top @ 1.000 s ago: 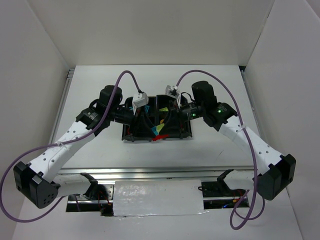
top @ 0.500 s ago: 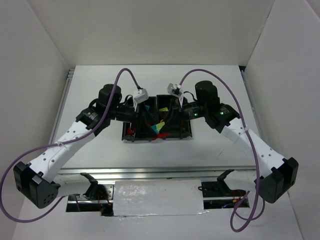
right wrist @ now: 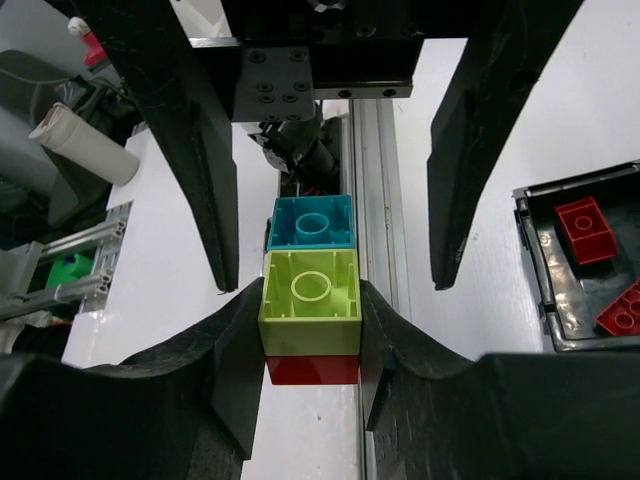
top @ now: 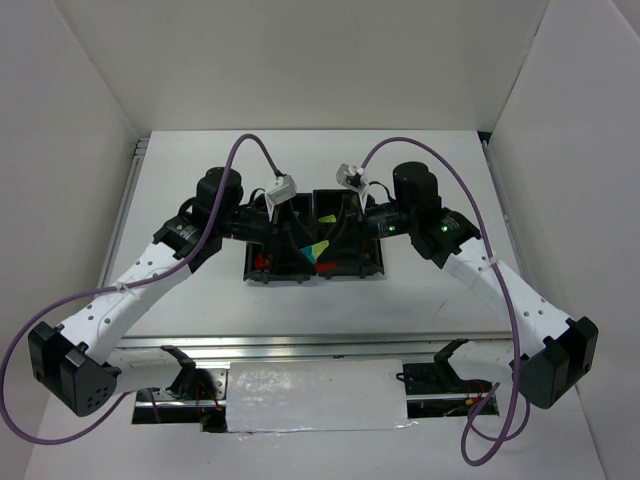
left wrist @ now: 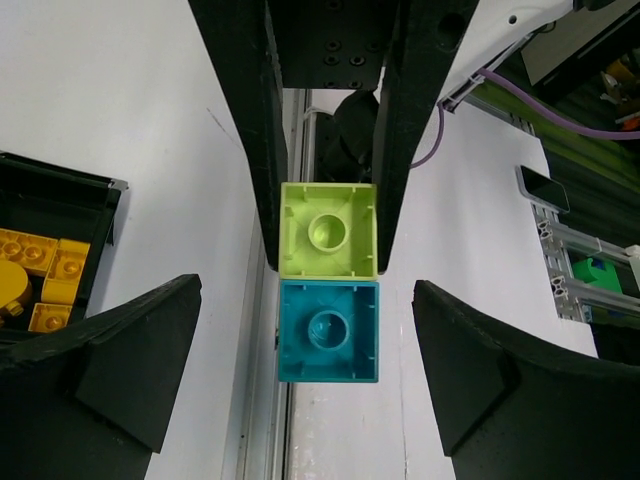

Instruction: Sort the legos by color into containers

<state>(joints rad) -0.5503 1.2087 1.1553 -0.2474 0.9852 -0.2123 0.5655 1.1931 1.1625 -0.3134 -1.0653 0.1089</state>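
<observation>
Two gaps flank the brick stack (left wrist: 328, 262) inside the left hand (left wrist: 308, 300).

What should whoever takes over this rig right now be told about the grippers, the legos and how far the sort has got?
Left gripper: open, fingers wide on either side of the cyan brick, not touching it.
Right gripper: shut on the lime green brick, over the black tray. The cyan brick sits against it, with a red brick at its other side.
Done: yellow bricks lie in one compartment, red bricks in another.
Left: split the held cluster and drop each brick by color. The arms hide the rest of the tray.
</observation>
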